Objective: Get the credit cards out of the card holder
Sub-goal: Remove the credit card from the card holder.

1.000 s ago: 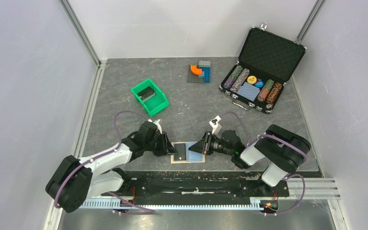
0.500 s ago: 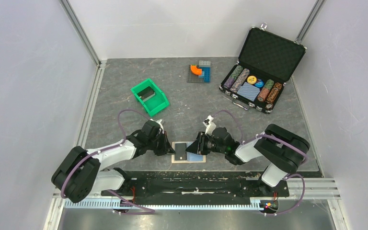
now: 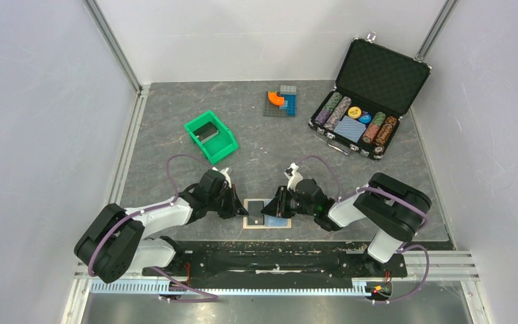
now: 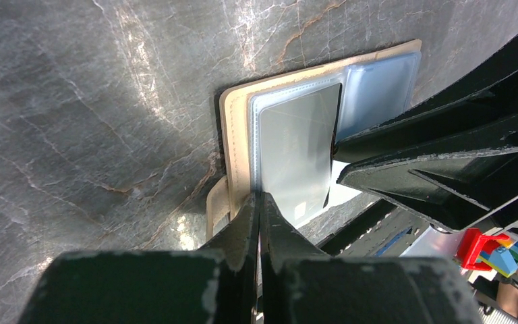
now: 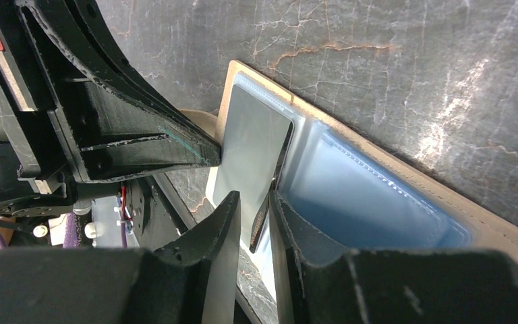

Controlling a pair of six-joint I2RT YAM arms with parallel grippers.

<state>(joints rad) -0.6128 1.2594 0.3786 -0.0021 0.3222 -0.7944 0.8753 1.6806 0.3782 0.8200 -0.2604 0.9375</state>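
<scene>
The card holder (image 3: 278, 223) lies spread open near the table's front edge, tan rim (image 4: 236, 135) and light blue pockets (image 5: 378, 202) facing up. A dark grey credit card (image 3: 256, 212) (image 4: 297, 148) (image 5: 253, 148) lies on its left half. The card's inner edge is lifted off the pocket. My left gripper (image 3: 239, 210) (image 4: 260, 199) is shut, its tips resting on the holder's left edge beside the strap tab. My right gripper (image 3: 270, 209) (image 5: 253, 199) comes in from the right, open by a narrow gap. Its fingers straddle the card's raised edge.
A green bin (image 3: 210, 137) holding a dark item stands at the back left. An open black chip case (image 3: 367, 101) sits at the back right, with coloured toy blocks (image 3: 282, 101) between them. The table's front edge (image 3: 276, 237) runs just in front of the holder.
My left gripper has closed at the holder's left edge. My right gripper has lowered to the card's inner edge.
</scene>
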